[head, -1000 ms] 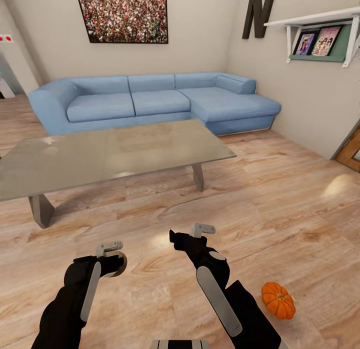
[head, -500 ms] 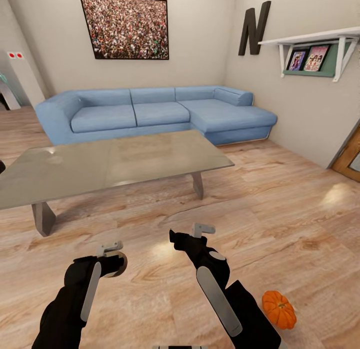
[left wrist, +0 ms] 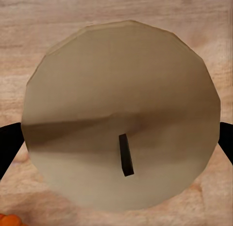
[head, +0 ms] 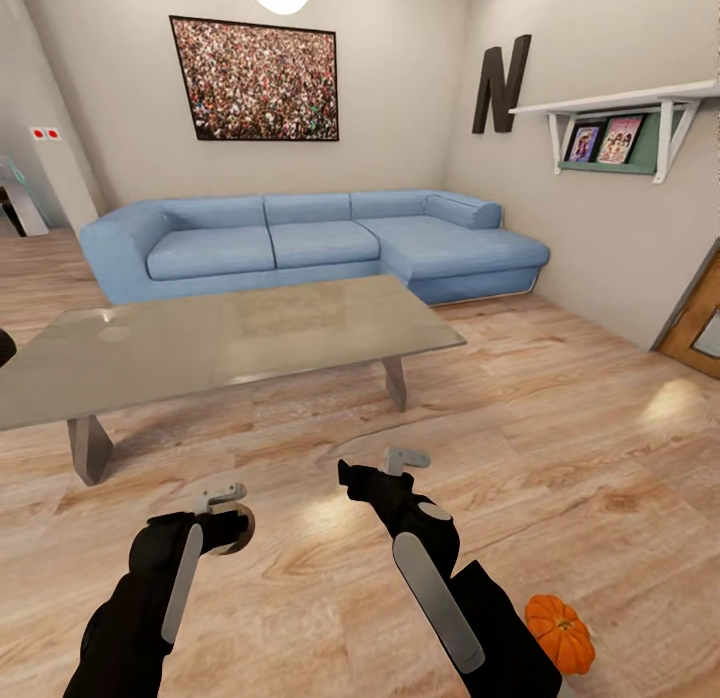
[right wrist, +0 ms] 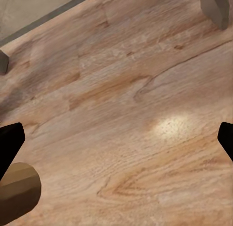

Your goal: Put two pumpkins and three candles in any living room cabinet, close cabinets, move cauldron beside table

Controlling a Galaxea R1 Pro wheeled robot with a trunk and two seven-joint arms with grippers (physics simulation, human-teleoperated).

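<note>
My left gripper [head: 226, 511] is shut on a pale tan candle [left wrist: 121, 114]. In the left wrist view the candle's round top with its dark wick sits between the black fingers [left wrist: 7, 143]. My right gripper [head: 385, 471] is open over bare floor with nothing between its fingers [right wrist: 9, 143]. The held candle [right wrist: 17, 194] shows at a corner of the right wrist view. An orange pumpkin [head: 560, 633] lies on the floor just right of my right arm. The glass-topped table [head: 230, 338] stands ahead, slightly left. The cabinet is out of view.
A blue corner sofa [head: 320, 243] lines the far wall behind the table. Open wood floor [head: 560, 428] stretches to the right, up to a wall with a shelf [head: 610, 128] and a door edge [head: 700, 323]. A dark rounded shape [head: 4, 346] is cut off at the left edge.
The camera has tilted up, so the sofa, table and pumpkin sit lower in the picture and a ceiling lamp has come into view. Both arms keep their pose, and the candle is still held.
</note>
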